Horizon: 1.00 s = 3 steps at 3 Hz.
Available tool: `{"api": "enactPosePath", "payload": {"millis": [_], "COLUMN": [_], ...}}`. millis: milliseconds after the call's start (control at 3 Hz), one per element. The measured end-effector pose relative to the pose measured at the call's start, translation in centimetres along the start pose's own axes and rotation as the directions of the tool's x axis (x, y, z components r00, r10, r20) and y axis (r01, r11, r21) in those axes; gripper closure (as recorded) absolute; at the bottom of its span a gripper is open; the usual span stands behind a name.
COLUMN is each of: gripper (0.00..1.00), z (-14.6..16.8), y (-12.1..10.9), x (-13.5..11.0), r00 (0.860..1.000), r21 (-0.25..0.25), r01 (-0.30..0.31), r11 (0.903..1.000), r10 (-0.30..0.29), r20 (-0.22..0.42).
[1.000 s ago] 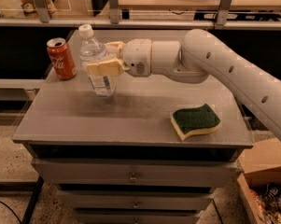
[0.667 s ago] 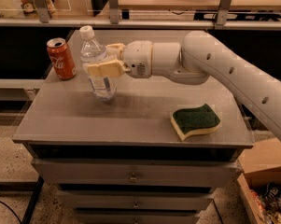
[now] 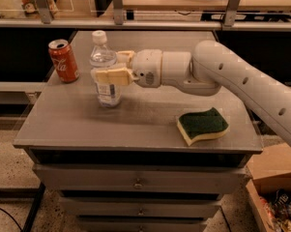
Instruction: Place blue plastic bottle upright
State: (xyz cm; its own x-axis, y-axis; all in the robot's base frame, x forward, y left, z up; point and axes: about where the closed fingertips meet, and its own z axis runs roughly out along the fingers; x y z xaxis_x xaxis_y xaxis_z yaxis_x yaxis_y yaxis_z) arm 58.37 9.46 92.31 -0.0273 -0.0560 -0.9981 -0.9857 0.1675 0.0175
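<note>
The blue plastic bottle point(image 3: 105, 66), clear with a white cap and a pale label, stands upright on the grey table top point(image 3: 135, 124), at the left-middle. My gripper point(image 3: 117, 67) reaches in from the right and is open around the bottle's middle. One cream finger point(image 3: 111, 76) lies across the bottle's front and the other is behind it. The bottle's base appears to rest on the table.
A red soda can point(image 3: 64, 60) stands upright just left of the bottle. A green and yellow sponge point(image 3: 203, 124) lies at the right front of the table. Drawers sit below the top. A shelf rail runs behind, and a cardboard box point(image 3: 275, 197) is on the floor at the right.
The bottle's top has swung right, from a slight leftward tilt to upright, and it has come down a little with the gripper still around it. The can and sponge have not moved.
</note>
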Motion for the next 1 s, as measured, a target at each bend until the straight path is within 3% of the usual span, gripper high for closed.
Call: {"api": "enactPosePath", "payload": {"millis": [333, 1000], "gripper": [0.0, 0.0], "z": [-0.37, -1.01], "y": [0.07, 0.07], "x": [0.06, -0.12], "r00": [1.0, 0.999], "r21": [0.009, 0.005], "r01": [0.004, 0.025], "r11": [1.0, 0.9997], "r10": [-0.004, -0.025], "r20": [-0.009, -0.045]}}
